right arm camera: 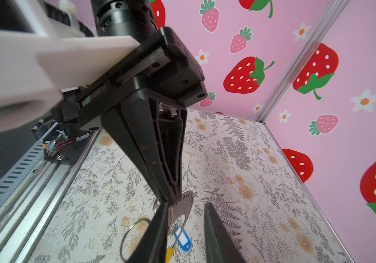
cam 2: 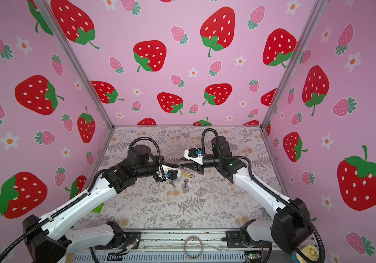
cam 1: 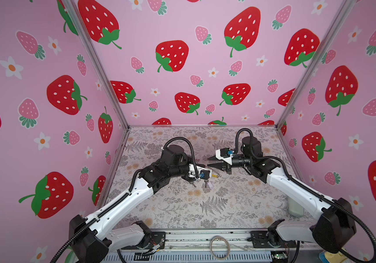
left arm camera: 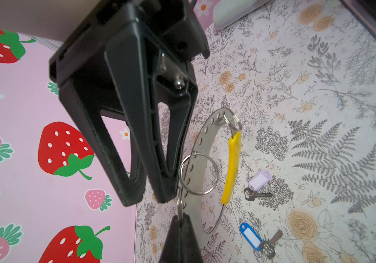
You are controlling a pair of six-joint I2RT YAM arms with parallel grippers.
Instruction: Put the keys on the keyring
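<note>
The keyring (left arm camera: pixel 207 130), a grey perforated band with a yellow section (left arm camera: pixel 232 168) and small metal loops, hangs above the table. My left gripper (left arm camera: pixel 181 218) is shut on the band's lower end. In the right wrist view my right gripper (right arm camera: pixel 185 203) is open, and the band's tip (right arm camera: pixel 186 200) lies between its fingers, next to the left gripper (right arm camera: pixel 171 197). Both grippers meet tip to tip in both top views (cam 1: pixel 207 162) (cam 2: pixel 180 163). The keys lie on the table below: the lilac-tagged key (left arm camera: pixel 258 182) (cam 2: pixel 188 184) and the blue-tagged key (left arm camera: pixel 251 236) (cam 2: pixel 172 182).
A plain pale hoop (cam 1: pixel 219 247) lies on the front rail. A white object (cam 1: pixel 295 208) rests near the right wall beside the right arm. Strawberry-patterned walls close in the floral table (cam 1: pixel 205 209) on three sides.
</note>
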